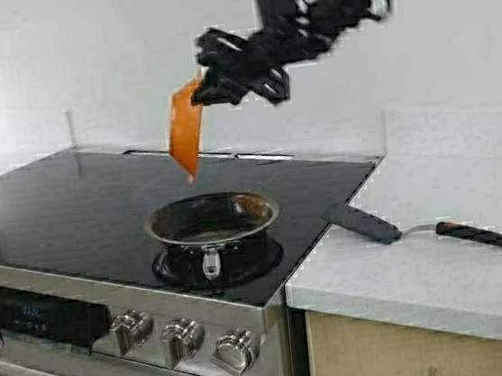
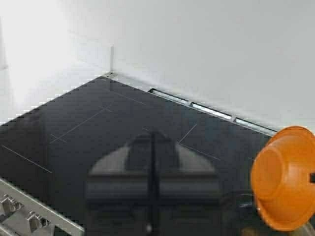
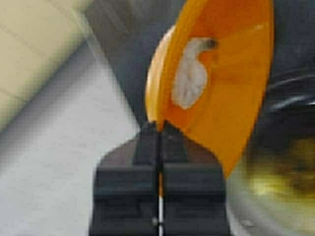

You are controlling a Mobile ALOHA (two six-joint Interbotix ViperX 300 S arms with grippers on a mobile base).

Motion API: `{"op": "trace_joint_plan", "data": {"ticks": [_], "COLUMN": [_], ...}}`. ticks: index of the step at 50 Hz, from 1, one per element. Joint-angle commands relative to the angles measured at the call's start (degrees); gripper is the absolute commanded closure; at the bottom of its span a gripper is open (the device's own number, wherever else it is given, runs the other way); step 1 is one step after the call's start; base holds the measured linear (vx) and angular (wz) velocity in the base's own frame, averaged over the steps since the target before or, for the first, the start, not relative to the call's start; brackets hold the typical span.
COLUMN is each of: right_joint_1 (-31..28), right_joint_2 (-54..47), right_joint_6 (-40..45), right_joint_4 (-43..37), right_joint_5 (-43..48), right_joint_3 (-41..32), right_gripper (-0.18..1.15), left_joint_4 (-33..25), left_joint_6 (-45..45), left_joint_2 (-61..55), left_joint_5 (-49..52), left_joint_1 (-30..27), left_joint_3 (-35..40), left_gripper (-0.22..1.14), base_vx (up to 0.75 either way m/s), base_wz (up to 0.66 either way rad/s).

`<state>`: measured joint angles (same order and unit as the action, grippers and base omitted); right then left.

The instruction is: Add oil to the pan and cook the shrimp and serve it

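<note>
The steel pan (image 1: 211,218) sits on the black stove top, its stubby handle pointing toward the front. My right gripper (image 1: 205,82) hangs above and behind it, shut on the rim of an orange bowl (image 1: 186,132) that is tipped steeply, mouth facing down toward the pan. In the right wrist view the gripper (image 3: 160,128) pinches the bowl (image 3: 231,73), and the pale curled shrimp (image 3: 191,73) clings to its inner wall. Below it the pan (image 3: 283,147) holds a yellowish pool of oil (image 3: 285,182). My left gripper (image 2: 153,135) is shut and empty over the stove's left part, with the bowl (image 2: 285,179) off to its side.
A black spatula (image 1: 419,228) lies on the white counter (image 1: 443,284) right of the stove, blade near the stove edge. Several steel knobs (image 1: 182,336) line the stove front. A white wall stands behind the stove top (image 1: 71,199).
</note>
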<state>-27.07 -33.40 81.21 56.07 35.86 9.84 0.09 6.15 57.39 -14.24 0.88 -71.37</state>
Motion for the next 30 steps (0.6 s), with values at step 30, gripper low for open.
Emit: {"op": "trace_joint_plan", "data": {"ticks": [30], "right_joint_1": [4.48], "right_joint_2": [-16.00], "right_joint_6": [4.13], "right_joint_4": [-26.54], "right_joint_5": [34.37], "right_joint_3": [-1.05], "right_gripper": [0.94], "left_joint_4": [0.00], "left_joint_6": [-0.09], "left_joint_2": [-0.35], "left_joint_5": [-0.26], "left_joint_1": [-0.09], "left_joint_3": [0.62], "left_gripper": [0.89], "base_vx": [0.00], "base_wz": [0.00]}}
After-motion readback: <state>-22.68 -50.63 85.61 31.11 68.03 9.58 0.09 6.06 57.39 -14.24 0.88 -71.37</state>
